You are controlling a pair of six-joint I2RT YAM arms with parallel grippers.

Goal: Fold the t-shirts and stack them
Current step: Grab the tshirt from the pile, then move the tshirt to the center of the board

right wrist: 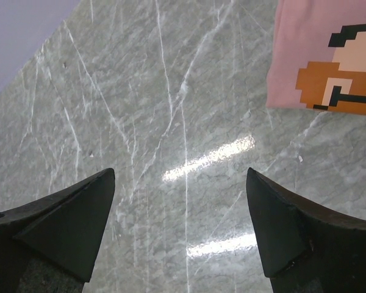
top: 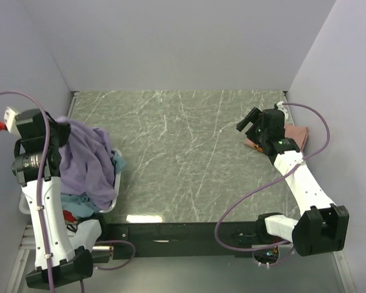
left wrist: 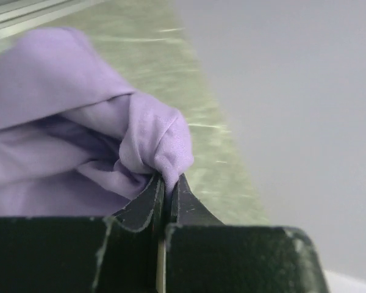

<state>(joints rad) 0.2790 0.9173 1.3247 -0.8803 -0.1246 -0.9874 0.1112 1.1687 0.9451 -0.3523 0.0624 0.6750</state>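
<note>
- The left gripper [left wrist: 168,185] is pinched fully closed on a bunched fold of the lavender t-shirt [left wrist: 61,122]. Only a small knot of cloth sits between the fingertips.
- From above, the shirt hangs from the left gripper [top: 60,129] in a loose drape over the white basket [top: 114,194]. Its lower part lies on the basket's contents, where a teal t-shirt [top: 118,163] shows at the rim.
- The right gripper [right wrist: 180,177] is spread wide and holds nothing. It hovers over the bare bench [right wrist: 140,91], near the pink t-shirt [right wrist: 305,55], which lies folded flat at the far right with its pixel-style print facing up.
- The step in hand looks like drawing the lavender shirt out of the basket to spread it on the bench.
- To do this well, lift until the trailing hem clears the rim, so the teal shirt is not dragged along.
- Carry the shirt to the open middle of the bench, well apart from the pink one.
- The pinch is small and on a wad, so move smoothly. The right gripper should take a second edge before laying the shirt flat.
</note>
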